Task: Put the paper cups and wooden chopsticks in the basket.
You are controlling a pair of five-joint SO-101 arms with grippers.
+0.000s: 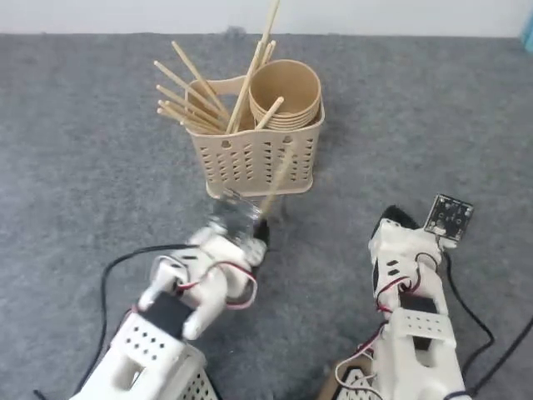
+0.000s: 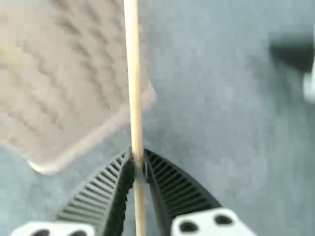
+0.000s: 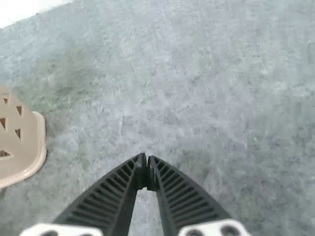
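Basket [image 1: 254, 162], beige perforated plastic, rectangular, is standing at upper centre of the high view on a grey carpet-like table covering [image 1: 83, 125].

Stack of nested brown paper cups [image 1: 285, 96] is sitting in the basket's right half.

Left gripper [image 2: 138, 164], black ribbed jaws on a white arm, is sitting left of centre in the lower high view, just below the basket, and is clamping a single chopstick near one end.

Right gripper [image 3: 146, 174], same build, is resting at lower right with its jaws pressed together on nothing, over bare covering and well apart from the basket.

Bundle of pale wooden chopsticks [image 1: 187, 96] is leaning out of the basket's left half, fanning toward the upper left.

Single pale wooden chopstick [image 2: 132, 73], the held one, is running from the jaws up across the basket's front wall. Whether it is touching the wall cannot be told.

Handling, as judged: this chopstick is probably light, stiff and smooth, so it may be prone to swivelling when pinched near an end. That end hold suits lowering it tip-first over the rim, while a hold nearer the middle would be steadier.
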